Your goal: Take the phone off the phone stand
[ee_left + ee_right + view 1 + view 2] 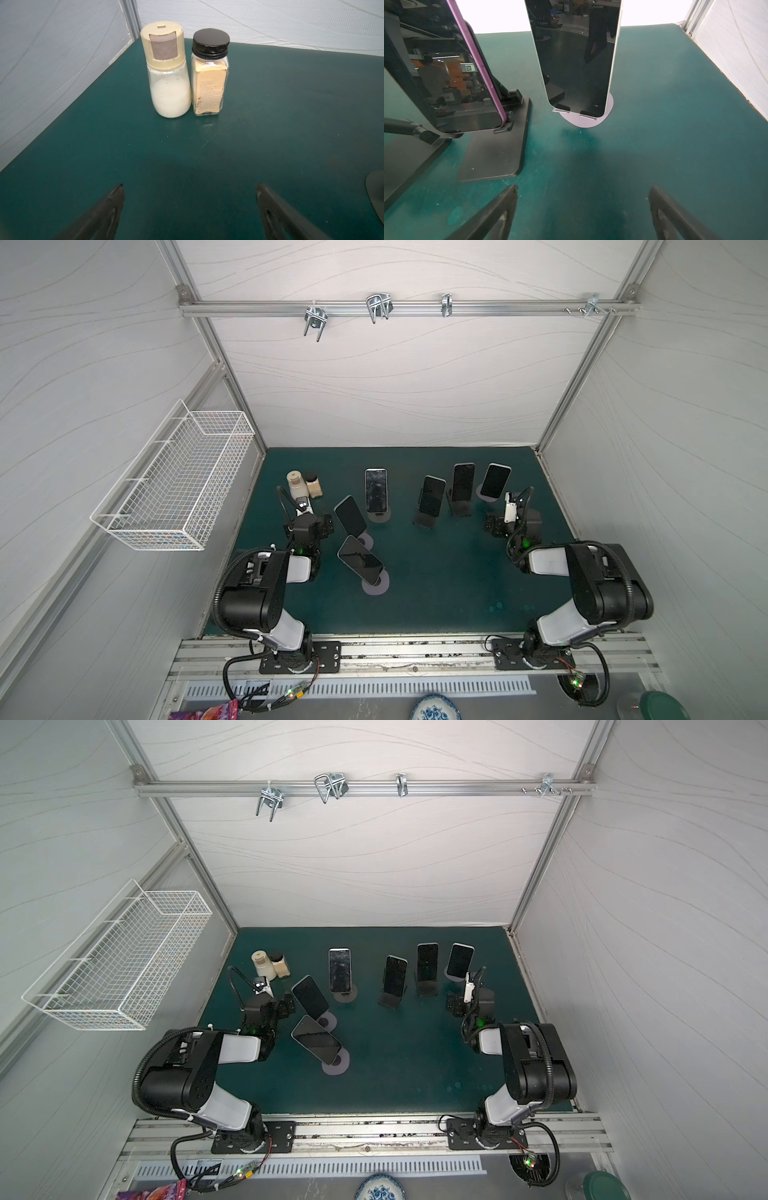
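We see the left gripper [189, 187] spread empty before a white shaker [169, 93], the right gripper [583, 189] spread empty before a phone [577, 58] on its stand [610, 104].

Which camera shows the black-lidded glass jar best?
The left wrist view: the black-lidded glass jar stands close, label visible. In both top views the jar is tiny; right wrist view misses it.

Enclosed by white wave-lined wall panels [395, 385] on a silver aluminium frame [582, 377]; dark green matte surface [436, 593] below, white wire basket [174, 485] mounted left, metal hooks [378, 306] along the rear rail [519, 306].
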`<state>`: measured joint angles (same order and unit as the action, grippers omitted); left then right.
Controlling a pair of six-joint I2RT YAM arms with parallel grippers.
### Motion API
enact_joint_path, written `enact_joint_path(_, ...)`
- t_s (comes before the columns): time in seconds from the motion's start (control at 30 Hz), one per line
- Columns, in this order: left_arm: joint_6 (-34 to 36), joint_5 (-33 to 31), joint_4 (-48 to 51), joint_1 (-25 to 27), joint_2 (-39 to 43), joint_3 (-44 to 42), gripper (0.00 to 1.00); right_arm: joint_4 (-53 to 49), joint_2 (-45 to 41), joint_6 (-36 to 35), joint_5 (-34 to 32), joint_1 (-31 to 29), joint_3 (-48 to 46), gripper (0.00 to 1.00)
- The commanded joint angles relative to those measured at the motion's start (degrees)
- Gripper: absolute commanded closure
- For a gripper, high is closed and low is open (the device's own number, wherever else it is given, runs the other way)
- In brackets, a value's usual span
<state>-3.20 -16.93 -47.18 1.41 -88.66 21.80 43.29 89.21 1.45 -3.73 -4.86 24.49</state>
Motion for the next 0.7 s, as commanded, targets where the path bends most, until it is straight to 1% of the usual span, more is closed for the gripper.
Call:
enact_joint_path(0.0,0.7,0.6,-3.3,-0.4,-0.4,1.6,0.02,1.8,0.5,-1.3,0.5,-0.3,1.0,0.01)
enact_joint_path(0.07,1.2,1.1,-3.8,-0.4,0.3,1.1,0.02,-0.8,-1.0,0.1,-1.2,0.0,1.8,0.01)
enact_joint_path(0.17,0.5,-0.1,-3.5,-0.4,3.2,-0.2,0.02,-5.8,-2.7,1.2,-0.8,1.0,3.7,0.01)
enact_joint_path(0.3,0.0,-1.3,-4.1,-0.3,7.0,-2.3,0.02,-3.4,-3.9,1.3,-0.9,1.1,1.9,0.01)
enact_joint_path(0.37,0.0,-1.6,-2.6,-0.2,9.1,-2.6,0.02,-2.3,-5.1,1.7,-1.7,1.2,0.7,0.01)
enact_joint_path(0.5,-0.2,-2.3,1.2,-0.2,13.0,-2.1,0.02,-4.3,-7.6,1.8,-2.3,1.3,0.7,0.01)
enact_joint_path(0.67,-1.9,-4.7,4.1,-0.2,18.6,-2.0,0.02,-7.6,-11.0,2.8,-4.6,1.3,1.2,0.01)
